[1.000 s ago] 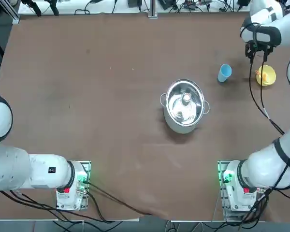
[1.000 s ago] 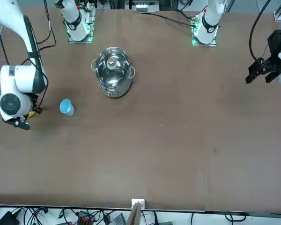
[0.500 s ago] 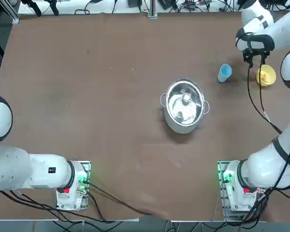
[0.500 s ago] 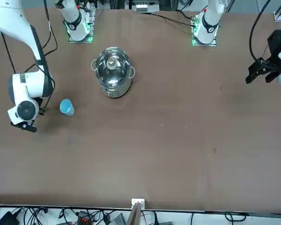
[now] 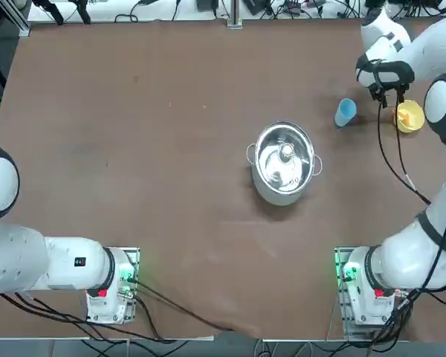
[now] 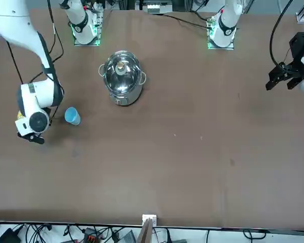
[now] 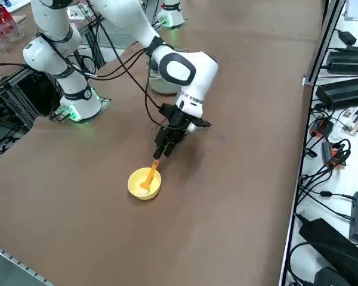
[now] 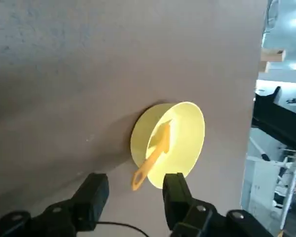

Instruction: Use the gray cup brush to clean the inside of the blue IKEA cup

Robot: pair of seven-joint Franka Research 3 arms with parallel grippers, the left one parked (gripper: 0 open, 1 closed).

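The slim orange-tan stick of the gray cup brush (image 8: 151, 164) stands head-down in a small yellow plastic cup (image 8: 187, 128), its handle leaning out over the rim; that looks like a deliberate parking spot, since a handle poking free above the cup gives a two-finger gripper something to close on. In the right side view the cup sits low and left of centre in the frame, with the brush handle (image 7: 151, 173) slanting up out of it toward the arm. The small light-blue plastic IKEA cup (image 5: 345, 112) stands at the upper right of the top view, just left of the yellow cup (image 5: 410, 117) and apart from it, upright with its mouth clear for brushing. A lidded steel pot (image 5: 284, 162) occupies the middle of the brown table (image 5: 149, 149), well away from both cups. The right gripper (image 8: 134, 197) hovers at the free end of the handle, its black fingers (image 8: 92, 195) spread apart with a clear gap between them, clamped on nothing and touching nothing that can be seen. The handle tip lies just ahead of that gap, so I judge the grasp of the brush as not yet made.
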